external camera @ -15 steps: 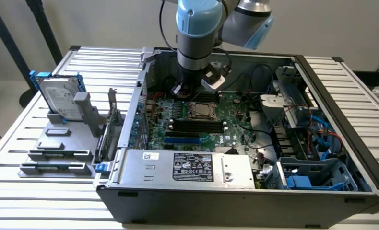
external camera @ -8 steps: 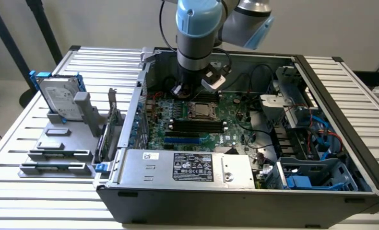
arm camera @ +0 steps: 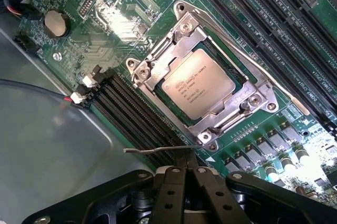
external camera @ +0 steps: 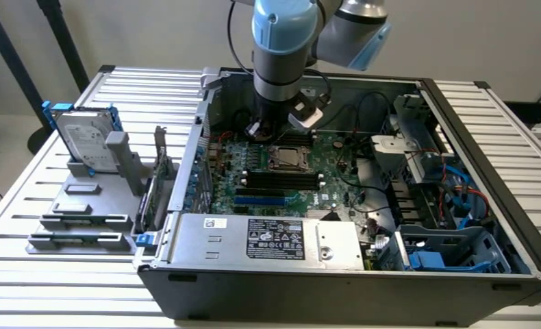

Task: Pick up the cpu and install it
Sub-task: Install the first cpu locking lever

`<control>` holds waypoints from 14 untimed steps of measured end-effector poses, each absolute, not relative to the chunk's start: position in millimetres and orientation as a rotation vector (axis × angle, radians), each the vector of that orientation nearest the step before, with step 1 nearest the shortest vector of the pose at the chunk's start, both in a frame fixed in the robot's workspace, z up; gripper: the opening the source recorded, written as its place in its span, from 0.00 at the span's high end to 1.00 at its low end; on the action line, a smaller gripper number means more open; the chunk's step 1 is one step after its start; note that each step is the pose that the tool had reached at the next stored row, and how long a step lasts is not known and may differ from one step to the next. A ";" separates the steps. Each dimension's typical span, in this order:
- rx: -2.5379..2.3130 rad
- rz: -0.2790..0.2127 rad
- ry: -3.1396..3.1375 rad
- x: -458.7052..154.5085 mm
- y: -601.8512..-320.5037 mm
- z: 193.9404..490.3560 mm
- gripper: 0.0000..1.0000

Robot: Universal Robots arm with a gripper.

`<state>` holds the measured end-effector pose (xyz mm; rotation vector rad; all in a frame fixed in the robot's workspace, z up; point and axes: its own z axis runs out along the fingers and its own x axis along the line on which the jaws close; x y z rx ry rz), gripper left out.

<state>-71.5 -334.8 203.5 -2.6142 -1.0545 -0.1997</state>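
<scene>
cpu (arm camera: 198, 83) seated under metal frame (arm camera: 176, 49), memory slots (arm camera: 131, 112) alongside, thin lever (arm camera: 158, 150) by gripper (arm camera: 186, 171), closed together, empty

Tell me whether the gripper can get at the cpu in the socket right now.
Probably only its top. The gripper, shut, hangs above the motherboard with nothing between it and the cpu, but the metal retention frame lies over the cpu's edges, so gripping its sides looks blocked.

I log one surface (external camera: 51, 281) of pale metal slats, running under everything in the exterior view. Directly on it I count two items: an open computer case (external camera: 344, 291), its side panel off, and, just beside it on the exterior view's left, a grey parts rack (external camera: 79, 223).
</scene>
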 end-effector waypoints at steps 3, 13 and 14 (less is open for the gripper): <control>-2.615 -0.199 -1.055 -71.2 -334.8 203.4 0.89; -2.619 -0.197 -1.057 -70.9 -334.8 203.4 0.89; -2.620 -0.196 -1.058 -70.9 -334.8 203.4 0.89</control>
